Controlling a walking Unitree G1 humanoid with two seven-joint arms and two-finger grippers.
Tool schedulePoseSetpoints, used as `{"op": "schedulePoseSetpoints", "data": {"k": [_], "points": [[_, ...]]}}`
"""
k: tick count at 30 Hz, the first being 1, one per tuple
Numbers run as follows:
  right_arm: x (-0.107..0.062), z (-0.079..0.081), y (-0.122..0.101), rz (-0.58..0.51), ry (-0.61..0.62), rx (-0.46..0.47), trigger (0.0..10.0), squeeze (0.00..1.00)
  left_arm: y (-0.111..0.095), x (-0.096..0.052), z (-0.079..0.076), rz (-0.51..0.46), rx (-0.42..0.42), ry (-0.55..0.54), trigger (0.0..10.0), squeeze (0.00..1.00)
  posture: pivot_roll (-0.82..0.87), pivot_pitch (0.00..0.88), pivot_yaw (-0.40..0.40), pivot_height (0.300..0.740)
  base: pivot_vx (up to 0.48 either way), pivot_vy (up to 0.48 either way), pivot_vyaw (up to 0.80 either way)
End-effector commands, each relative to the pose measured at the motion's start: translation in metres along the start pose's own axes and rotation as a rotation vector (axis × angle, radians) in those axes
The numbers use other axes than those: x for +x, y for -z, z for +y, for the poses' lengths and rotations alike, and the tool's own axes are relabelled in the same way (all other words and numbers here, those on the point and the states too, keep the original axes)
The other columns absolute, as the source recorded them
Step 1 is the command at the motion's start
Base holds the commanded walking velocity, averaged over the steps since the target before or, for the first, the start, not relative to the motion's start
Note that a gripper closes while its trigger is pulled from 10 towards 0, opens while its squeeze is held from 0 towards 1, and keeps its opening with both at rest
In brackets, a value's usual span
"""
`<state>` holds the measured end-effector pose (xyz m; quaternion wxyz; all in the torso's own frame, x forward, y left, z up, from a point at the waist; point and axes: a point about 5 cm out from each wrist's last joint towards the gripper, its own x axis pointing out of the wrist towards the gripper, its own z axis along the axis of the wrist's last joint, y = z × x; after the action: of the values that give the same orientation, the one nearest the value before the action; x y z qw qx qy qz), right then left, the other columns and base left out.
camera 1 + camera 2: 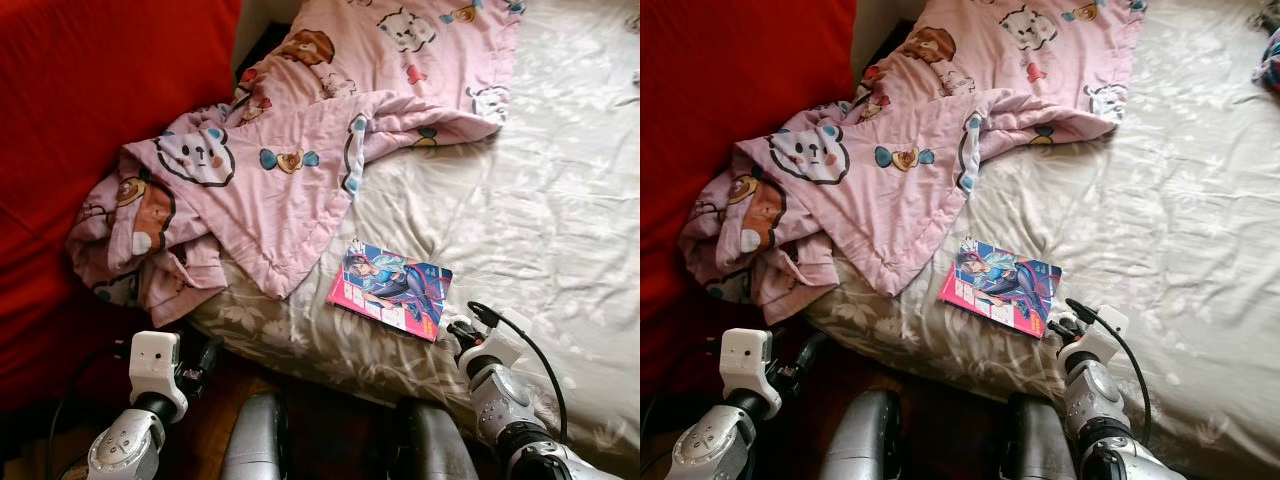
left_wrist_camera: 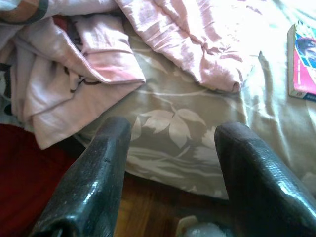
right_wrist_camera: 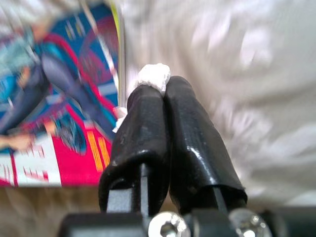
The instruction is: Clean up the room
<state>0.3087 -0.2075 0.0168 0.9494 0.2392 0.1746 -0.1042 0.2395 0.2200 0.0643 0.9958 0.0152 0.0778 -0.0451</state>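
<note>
bed: a mattress with a beige leaf-print sheet (image 1: pixel 560 200), pretty wrinkled all over
blanket: pink cartoon-bear blanket (image 1: pixel 290 150) bunched up on the robot's left side of the bed, one corner spilling off the edge next to the red cushion (image 1: pixel 90 110)
book: bright pink-and-blue manga-style book (image 1: pixel 392 289) lying flat on the sheet near the bed's front edge, just past the blanket's corner
right gripper: (image 3: pixel 159 86) right beside the book's edge, fingers pressed together pinching a small white scrap (image 3: pixel 154 75), looks like tissue or something
left gripper: (image 2: pixel 173 143) down at the bed's edge by the hanging blanket, fingers spread apart, holding nothing
</note>
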Motion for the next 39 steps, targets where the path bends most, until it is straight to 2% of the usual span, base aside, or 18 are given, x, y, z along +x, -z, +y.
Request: {"op": "schedulePoseSetpoints", "data": {"k": [1,6,7,11,15,19,21,23,24,25,27,31,34,39], "points": [[-0.006,-0.008,-0.004,-0.073,-0.022,-0.088,0.0,0.00,0.014,-0.004,0.005,0.028,-0.027,-0.053,10.0,0.00,0.17,0.143,-0.039,0.622,0.000,0.000,0.00],[-0.013,-0.013,-0.001,-0.116,-0.063,-0.159,0.0,0.00,0.023,-0.003,0.005,0.033,-0.071,-0.093,10.0,0.00,0.14,0.113,-0.057,0.622,0.000,0.000,0.00],[-0.021,-0.015,0.005,-0.115,-0.114,-0.252,10.0,0.00,0.029,-0.004,0.006,0.044,-0.100,-0.123,10.0,0.00,0.12,0.092,-0.064,0.622,0.000,0.000,0.00],[-0.033,-0.029,0.020,-0.067,-0.123,-0.279,10.0,0.00,0.039,-0.003,0.008,0.061,-0.142,-0.163,10.0,0.00,0.09,0.068,-0.063,0.622,0.000,0.000,0.00],[-0.037,-0.038,0.027,-0.041,-0.076,-0.318,10.0,0.00,0.047,0.003,0.008,0.082,-0.150,-0.160,10.0,0.00,0.08,0.045,-0.067,0.622,0.000,0.000,0.00],[-0.039,-0.048,0.033,-0.013,0.004,-0.262,10.0,0.00,0.054,0.009,0.007,0.114,-0.165,-0.159,10.0,0.00,0.07,0.020,-0.061,0.636,0.000,0.000,0.00],[-0.042,-0.053,0.043,0.040,0.039,-0.237,10.0,0.00,0.061,0.011,0.005,0.145,-0.170,-0.150,10.0,0.00,0.07,0.011,-0.061,0.651,0.000,0.000,0.00],[-0.044,-0.056,0.050,0.079,0.054,-0.247,10.0,0.00,0.068,0.011,0.004,0.180,-0.169,-0.146,10.0,0.00,0.07,0.006,-0.061,0.661,0.000,0.000,0.00],[-0.050,-0.060,0.063,0.148,0.068,-0.279,10.0,0.00,0.077,0.009,0.003,0.227,-0.173,-0.146,10.0,0.00,0.08,0.000,-0.061,0.671,0.000,0.000,0.00],[-0.050,-0.060,0.063,0.148,0.068,-0.279,10.0,0.00,0.077,0.009,0.003,0.227,-0.173,-0.146,10.0,0.00,0.08,0.000,-0.061,0.671,0.000,0.000,0.00],[-0.057,-0.068,0.074,0.213,0.096,-0.312,10.0,0.00,0.086,0.007,0.004,0.275,-0.175,-0.149,10.0,0.00,0.08,0.000,-0.063,0.686,0.000,0.000,0.00],[-0.070,-0.083,0.089,0.294,0.173,-0.305,10.0,0.00,0.100,0.000,0.005,0.362,-0.172,-0.160,10.0,0.00,0.08,0.000,-0.058,0.706,0.000,0.000,0.00],[-0.080,-0.092,0.099,0.363,0.210,-0.335,10.0,0.00,0.116,-0.010,0.003,0.453,-0.178,-0.177,10.0,0.00,0.07,0.000,-0.045,0.721,0.000,0.000,0.00],[-0.088,-0.096,0.110,0.429,0.243,-0.348,10.0,0.00,0.137,-0.028,-0.001,0.587,-0.175,-0.191,10.0,0.00,0.06,0.000,-0.040,0.740,0.000,0.000,0.00]]}}
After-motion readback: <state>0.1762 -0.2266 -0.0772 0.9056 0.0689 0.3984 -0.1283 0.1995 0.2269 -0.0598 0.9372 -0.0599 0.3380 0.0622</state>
